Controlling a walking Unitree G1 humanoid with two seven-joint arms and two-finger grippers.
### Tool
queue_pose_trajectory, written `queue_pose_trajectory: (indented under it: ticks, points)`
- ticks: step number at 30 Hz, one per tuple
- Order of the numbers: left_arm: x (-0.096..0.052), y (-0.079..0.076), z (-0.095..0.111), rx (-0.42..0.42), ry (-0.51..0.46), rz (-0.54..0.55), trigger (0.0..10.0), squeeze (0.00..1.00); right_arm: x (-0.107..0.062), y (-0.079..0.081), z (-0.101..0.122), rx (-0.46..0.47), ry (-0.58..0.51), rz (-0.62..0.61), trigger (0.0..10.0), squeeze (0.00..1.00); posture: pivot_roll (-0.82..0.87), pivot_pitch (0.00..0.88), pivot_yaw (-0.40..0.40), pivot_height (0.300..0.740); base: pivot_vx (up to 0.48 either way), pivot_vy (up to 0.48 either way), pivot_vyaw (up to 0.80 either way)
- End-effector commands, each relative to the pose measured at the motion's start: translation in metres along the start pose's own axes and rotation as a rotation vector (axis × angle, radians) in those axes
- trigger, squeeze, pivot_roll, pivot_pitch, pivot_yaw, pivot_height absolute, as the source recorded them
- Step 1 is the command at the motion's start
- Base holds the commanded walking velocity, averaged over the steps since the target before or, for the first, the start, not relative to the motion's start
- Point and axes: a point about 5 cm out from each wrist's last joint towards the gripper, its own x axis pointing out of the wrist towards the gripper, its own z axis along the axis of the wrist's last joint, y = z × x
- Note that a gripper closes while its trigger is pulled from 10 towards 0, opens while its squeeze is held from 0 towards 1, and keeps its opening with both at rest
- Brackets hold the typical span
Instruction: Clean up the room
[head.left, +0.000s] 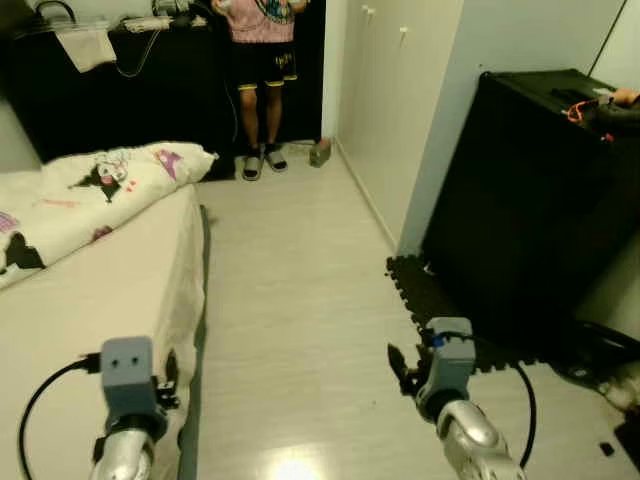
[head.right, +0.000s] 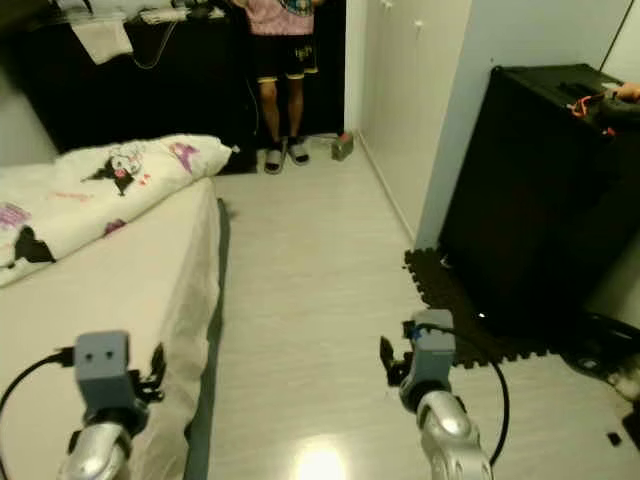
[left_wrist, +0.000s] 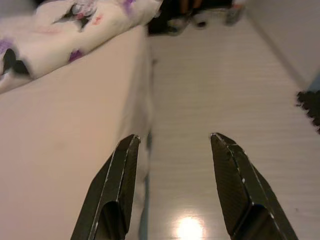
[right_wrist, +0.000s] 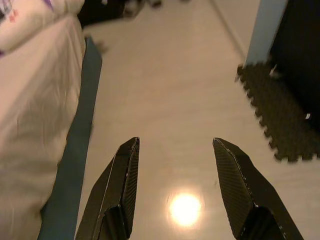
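A rumpled white blanket with cartoon prints (head.left: 100, 185) lies at the head of the bed (head.left: 90, 300) on my left. A small greenish object (head.left: 320, 152) sits on the floor by the wall at the far end of the room. My left gripper (left_wrist: 174, 136) hovers open over the bed's edge, holding nothing. Over the pale floor (right_wrist: 165, 100) beside the bed my right gripper (right_wrist: 175, 140) is open too, and nothing is between its fingers. Both silver arms show low in the left eye view.
A person (head.left: 262, 60) stands at the far end before a black desk (head.left: 120, 100) with a white cloth (head.left: 88, 45) hanging from it. A black cabinet (head.left: 540, 190) and a dark foam mat (head.left: 430, 290) take up the right. White closet doors (head.left: 390, 90) line the aisle.
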Motion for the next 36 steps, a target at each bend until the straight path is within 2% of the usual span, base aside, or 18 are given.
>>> queue_pose_trajectory:
  ticks: [1,4,8,17,22,26,29,33,36]
  points:
    - [0.0,-0.009,-0.002,-0.006,0.01,-0.033,10.0,0.0,0.001,0.002,0.001,0.025,-0.012,-0.007,10.0,0.0,-0.08,0.014,0.032,0.733,0.0,0.0,0.0]
    - [0.0,-0.007,0.003,-0.013,-0.006,-0.021,10.0,0.0,0.002,0.007,0.005,0.003,-0.037,0.01,10.0,0.0,-0.07,0.0,0.013,0.733,0.0,0.0,0.0]
    - [-0.002,-0.003,0.002,0.005,0.004,0.007,10.0,0.0,0.002,0.009,0.002,-0.019,-0.039,0.002,10.0,0.0,-0.06,0.0,0.027,0.733,0.0,0.0,0.0]
    - [-0.011,0.01,0.003,0.049,0.007,0.053,10.0,0.0,-0.012,0.009,-0.008,-0.007,-0.037,-0.017,10.0,0.0,-0.02,0.0,0.042,0.733,0.0,0.0,0.0]
    - [-0.023,0.016,0.001,0.021,0.012,0.062,10.0,0.0,-0.027,0.004,-0.009,-0.05,-0.034,-0.032,10.0,0.0,-0.02,0.0,0.062,0.733,0.0,0.0,0.0]
    - [-0.043,0.016,-0.013,0.015,0.063,0.079,10.0,0.0,-0.041,-0.011,0.001,-0.056,-0.058,-0.099,10.0,0.0,-0.06,0.01,0.049,0.733,0.0,0.0,0.0]
    - [-0.047,0.018,-0.014,0.028,0.066,0.108,10.0,0.0,-0.045,-0.016,0.006,-0.061,-0.067,-0.121,10.0,0.0,-0.07,0.017,0.043,0.733,0.0,0.0,0.0]
    - [-0.049,0.021,-0.014,0.043,0.061,0.143,10.0,0.0,-0.049,-0.02,0.009,-0.076,-0.072,-0.128,10.0,0.0,-0.06,0.017,0.037,0.733,0.0,0.0,0.0]
    - [-0.039,0.021,-0.007,0.058,0.028,0.116,10.0,0.0,-0.049,-0.02,0.012,-0.049,-0.078,-0.133,10.0,0.0,-0.06,0.021,0.0,0.733,0.0,0.0,0.0]
